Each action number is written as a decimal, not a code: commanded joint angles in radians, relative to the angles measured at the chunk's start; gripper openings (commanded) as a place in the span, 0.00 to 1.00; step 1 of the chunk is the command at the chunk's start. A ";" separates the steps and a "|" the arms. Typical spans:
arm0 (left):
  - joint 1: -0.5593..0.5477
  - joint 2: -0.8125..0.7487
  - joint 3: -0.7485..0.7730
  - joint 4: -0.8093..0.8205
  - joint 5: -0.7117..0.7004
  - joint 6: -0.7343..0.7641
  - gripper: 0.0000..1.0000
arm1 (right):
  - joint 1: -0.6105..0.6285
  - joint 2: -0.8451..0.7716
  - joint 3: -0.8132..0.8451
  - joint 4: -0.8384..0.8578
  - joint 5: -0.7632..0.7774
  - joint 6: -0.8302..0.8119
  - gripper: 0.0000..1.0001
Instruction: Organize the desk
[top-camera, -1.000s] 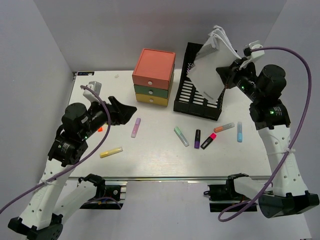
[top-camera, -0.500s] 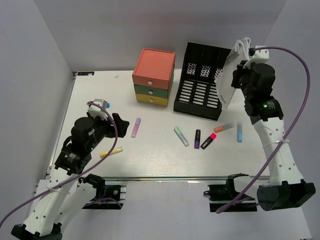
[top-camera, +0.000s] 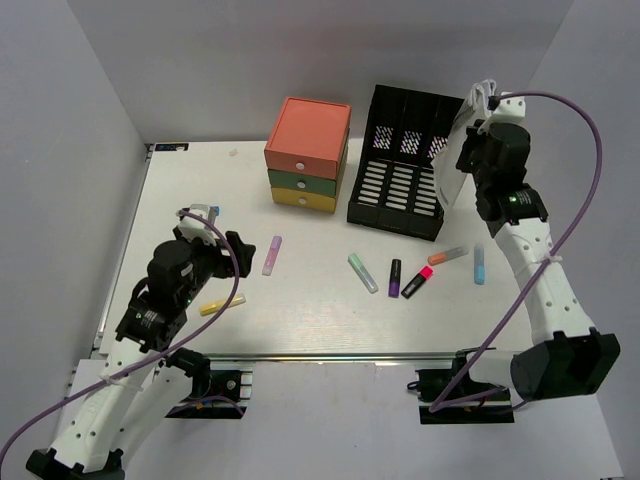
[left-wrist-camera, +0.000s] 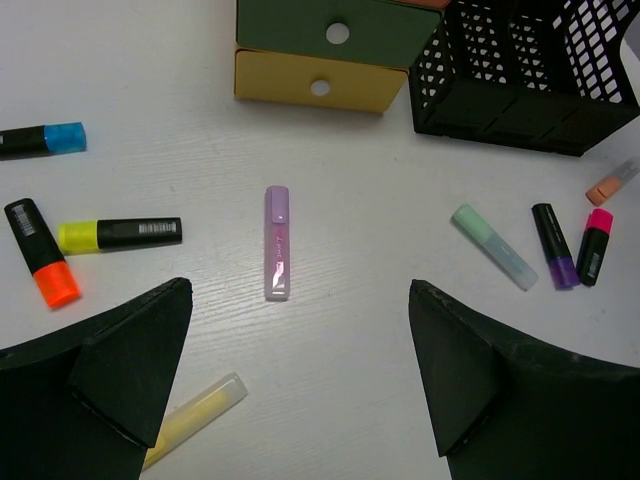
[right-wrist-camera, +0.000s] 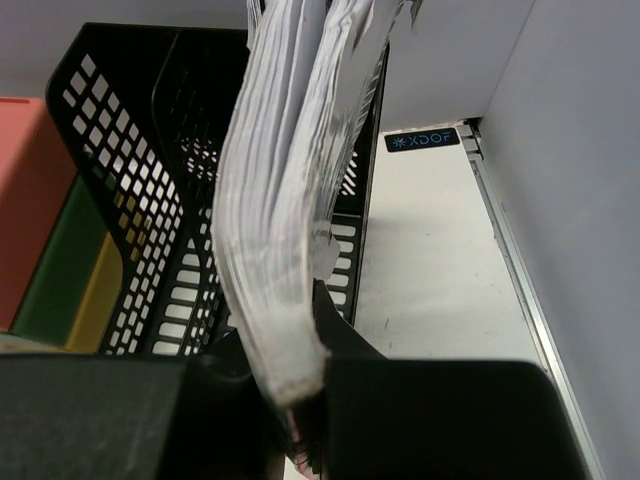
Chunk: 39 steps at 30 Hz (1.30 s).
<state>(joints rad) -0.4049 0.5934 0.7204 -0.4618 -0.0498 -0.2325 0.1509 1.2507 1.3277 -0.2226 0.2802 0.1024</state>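
A white tabletop (top-camera: 300, 325) fills the grey-walled booth, reaching from the metal rail at its near edge to the far wall. At its far side stand a three-drawer box (top-camera: 308, 155) and, to the right of it, a black file rack (top-camera: 395, 170).

The right pincer (right-wrist-camera: 300, 420) is clenched on one end of a sheaf of papers (right-wrist-camera: 280, 220), holding it upright at the right end of the rack. I cannot tell whether its edge has entered a slot. The left pincer (left-wrist-camera: 300, 370) hangs spread wide and empty over the near left of the tabletop, above a lilac highlighter (left-wrist-camera: 277, 243).

By my reading the tidying is barely begun. Filing the papers is the step in hand, and every pen lies loose:

- **Near the rack:** a mint highlighter (top-camera: 362, 272), a purple marker (top-camera: 395, 278), a pink marker (top-camera: 417, 282), a peach highlighter (top-camera: 448, 255) and a pale blue highlighter (top-camera: 479, 263).
- **At the left:** a pale yellow highlighter (top-camera: 222, 304), an orange marker (left-wrist-camera: 40, 265), a yellow marker (left-wrist-camera: 120, 234) and a blue marker (left-wrist-camera: 40, 140).

The drawers look shut.
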 joint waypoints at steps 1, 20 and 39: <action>0.001 -0.015 -0.007 0.026 -0.022 0.013 0.98 | -0.002 0.024 0.010 0.201 0.042 0.008 0.00; 0.001 0.028 -0.010 0.025 -0.038 0.002 0.98 | 0.022 0.202 -0.287 0.820 0.142 -0.073 0.00; 0.001 0.180 -0.033 0.149 0.162 -0.060 0.98 | 0.024 0.063 -0.315 0.590 0.047 -0.122 0.86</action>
<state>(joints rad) -0.4049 0.7361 0.6945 -0.3744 0.0444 -0.2642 0.1871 1.3964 0.9401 0.4225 0.3344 -0.0181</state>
